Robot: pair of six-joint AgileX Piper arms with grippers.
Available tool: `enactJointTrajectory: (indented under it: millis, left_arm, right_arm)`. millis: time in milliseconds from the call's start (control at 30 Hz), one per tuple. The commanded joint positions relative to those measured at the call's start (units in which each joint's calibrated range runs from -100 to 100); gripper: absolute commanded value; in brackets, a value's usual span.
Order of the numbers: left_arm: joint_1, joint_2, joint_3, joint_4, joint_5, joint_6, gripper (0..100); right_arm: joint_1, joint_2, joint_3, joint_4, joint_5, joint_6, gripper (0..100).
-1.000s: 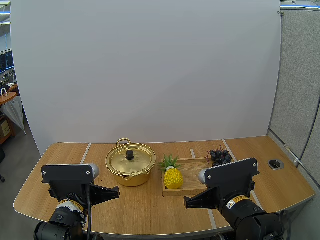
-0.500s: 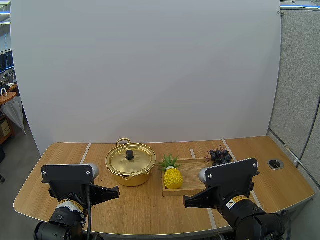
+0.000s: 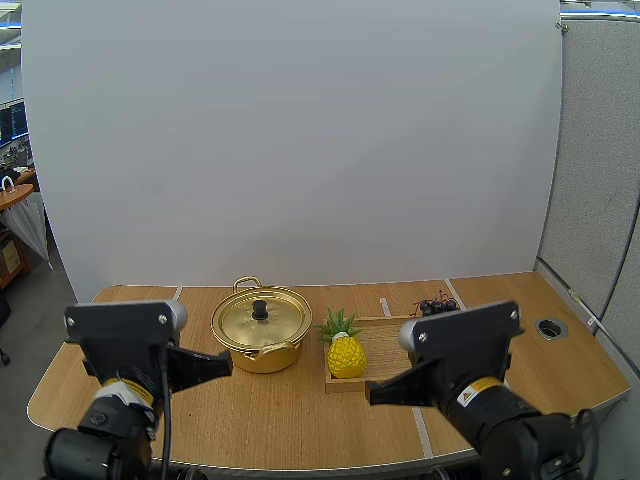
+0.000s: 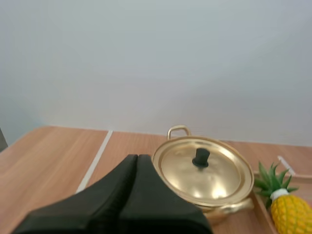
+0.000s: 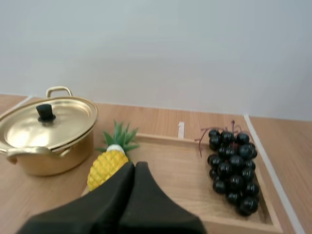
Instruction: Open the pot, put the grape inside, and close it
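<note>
The pot [image 3: 262, 356] stood on the wooden surface [image 3: 130, 300] ahead of the left arm, its lid [image 3: 262, 322] seated flat with the black knob [image 3: 260, 309] pointing straight up. One loop handle [image 3: 247, 284] faced the far edge and the other faced the arms, so the handles lined up front to back. Just to the pot's right lay a wooden tray [image 3: 388, 338], with a toy pineapple [image 3: 346, 356] lying on its side at its left end, leaves toward the far side. The bunch of grapes [image 5: 233, 168] lay in the tray's right side, apart from the pineapple. Its long axis ran front to back beside the tray's right wall, stem end toward the far side and tapered end toward the arms. The left claw [image 4: 137, 158] hung short of the pot, its fingers pressed together into one dark wedge aimed at the pot. The right claw [image 5: 135, 165] was likewise pressed together on nothing, poised short of the tray's near edge and aimed between pineapple and grapes.
</note>
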Motion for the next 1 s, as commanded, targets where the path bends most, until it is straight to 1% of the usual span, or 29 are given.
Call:
enactJointTrajectory:
  millis: [0,100,167,233,300,400,467,533,600,667,733,833,967]
  left_arm:
    - [-0.01,-0.23,-11.04,-0.53,4.03,2.42,0]
    - [-0.01,-0.23,-15.72,-0.53,4.03,3.97,0]
    - [-0.01,-0.23,-18.07,-0.53,4.42,4.13,0]
    - [-0.01,-0.23,-21.75,-0.53,8.48,4.13,0]
    - [-0.01,-0.23,-24.07,-0.53,12.78,4.13,0]
    - [-0.01,-0.23,-27.95,-0.53,21.38,4.13,0]
    - [-0.01,-0.23,-29.80,-0.63,24.60,4.56,0]
    - [-0.01,-0.23,-31.05,-2.10,26.37,8.29,0]
    - [-0.01,0.02,-31.74,-5.60,28.16,12.67,0]
    - [-0.01,2.58,-32.36,-8.34,29.87,15.64,0]
    - [-0.01,5.97,-32.65,-9.75,31.46,16.31,0]
    - [-0.01,11.11,-33.50,-9.88,32.46,16.45,0]
    - [-0.01,19.70,-35.15,-10.65,31.44,18.04,0]
  right_arm:
    - [-0.29,-0.36,-9.49,0.09,7.64,-0.26,0]
    - [-0.29,-0.36,-13.15,-0.02,7.29,-0.26,0]
    - [-0.29,-0.36,-15.61,-1.34,7.29,-0.26,0]
    - [-0.29,-0.36,-17.96,-2.53,9.48,-0.26,0]
    - [-0.29,-0.36,-20.26,-2.92,14.14,-0.26,0]
    - [-0.29,-0.36,-24.41,-2.92,25.18,-0.26,0]
    - [-0.29,-0.36,-26.77,-2.92,31.92,-0.17,0]
    - [-0.29,-0.36,-29.21,-2.92,38.22,0.42,0]
    - [-0.29,-0.04,-31.13,-3.85,41.67,2.90,0]
    - [-0.29,1.52,-32.27,-6.39,42.20,5.60,0]
    - [-0.29,3.47,-33.02,-9.49,42.20,8.01,0]
    - [-0.29,7.70,-33.77,-11.77,42.43,8.15,0]
    - [-0.29,13.85,-34.10,-12.79,42.70,8.15,0]
